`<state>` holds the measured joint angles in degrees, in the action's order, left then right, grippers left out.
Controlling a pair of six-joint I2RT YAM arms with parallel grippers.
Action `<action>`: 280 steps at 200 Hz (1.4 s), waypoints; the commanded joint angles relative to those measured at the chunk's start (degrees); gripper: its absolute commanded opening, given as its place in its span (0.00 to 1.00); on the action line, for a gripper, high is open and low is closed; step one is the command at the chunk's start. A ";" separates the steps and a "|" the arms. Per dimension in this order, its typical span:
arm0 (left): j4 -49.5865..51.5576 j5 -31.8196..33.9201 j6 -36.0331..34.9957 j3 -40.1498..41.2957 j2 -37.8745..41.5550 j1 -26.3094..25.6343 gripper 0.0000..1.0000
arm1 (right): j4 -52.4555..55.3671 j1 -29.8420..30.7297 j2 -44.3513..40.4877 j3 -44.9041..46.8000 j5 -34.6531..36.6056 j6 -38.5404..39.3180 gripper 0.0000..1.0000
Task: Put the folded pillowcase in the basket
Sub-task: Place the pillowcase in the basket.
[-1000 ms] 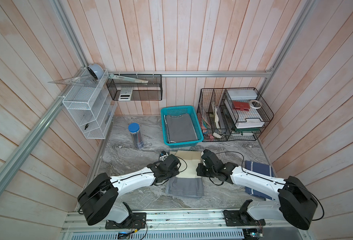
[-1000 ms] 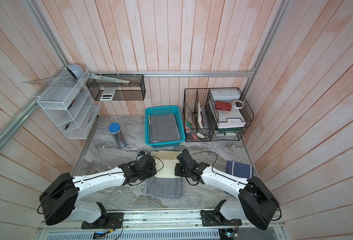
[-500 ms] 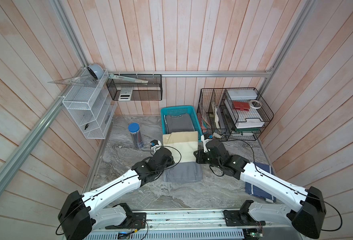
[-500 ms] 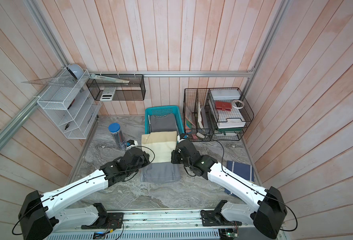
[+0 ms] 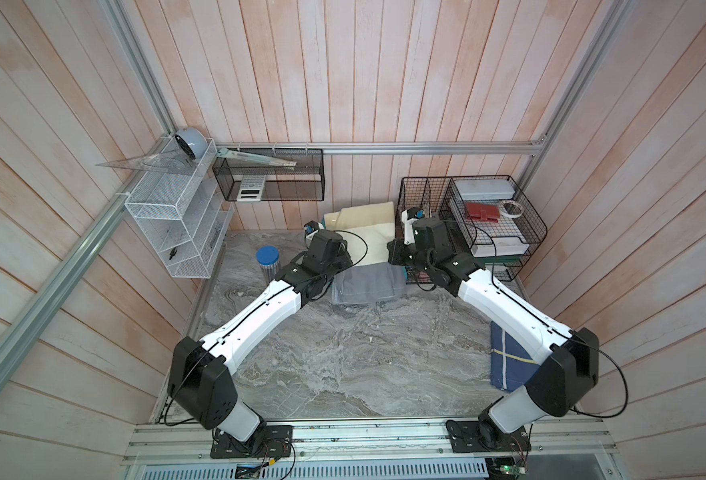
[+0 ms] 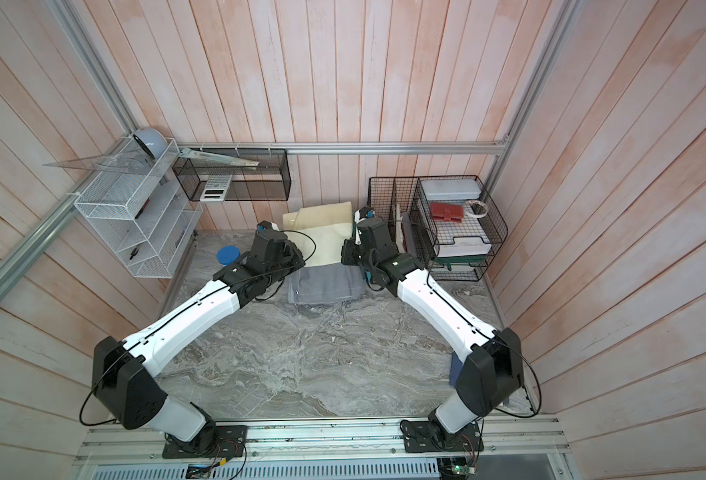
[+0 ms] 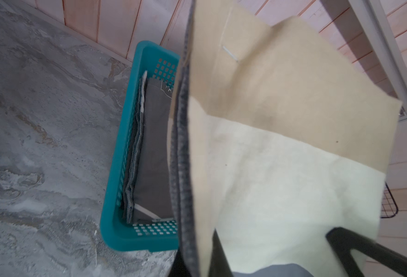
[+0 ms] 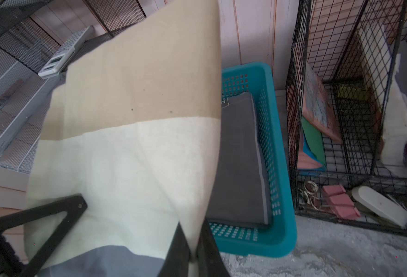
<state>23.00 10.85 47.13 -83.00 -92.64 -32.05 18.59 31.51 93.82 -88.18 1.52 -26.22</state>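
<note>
Presently, the right gripper [image 8: 195, 249] stands pinched tight on one side edge of the folded pillowcase [image 8: 137, 156]. The left gripper [image 7: 202, 259] is likewise clamped hard on the opposite side edge. Both grips sit near the seam between the cream panel and the grey panel. The cloth is carried aloft between the two arms, its beige end stretched toward the back wall and its grey end hanging low toward the table [image 5: 343, 353]. Beneath the cloth stands the basket [image 8: 281, 156], on the table against the wall and just beside the black wire organizer [image 8: 341, 96]. A dark grey folded cloth [image 8: 238, 156] lies flat inside it. In both top views the pillowcase hides nearly all of the basket. The pillowcase is above the basket, not in it.
</note>
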 commanded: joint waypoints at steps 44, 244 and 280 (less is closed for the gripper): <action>9.77 0.03 -1.72 -18.43 -17.19 5.21 0.00 | 8.39 -7.02 17.85 -23.16 -2.24 2.04 0.00; 18.16 0.31 -2.13 -34.75 -38.83 8.93 0.00 | 16.46 -8.31 41.79 -40.93 -2.56 4.01 0.00; 19.69 0.61 -2.31 -36.86 -40.58 9.03 0.03 | 18.06 -8.39 44.48 -43.92 -1.94 4.25 0.00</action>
<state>38.04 7.94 46.02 -117.56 -131.57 -24.56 34.89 24.91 136.75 -128.81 -4.58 -22.57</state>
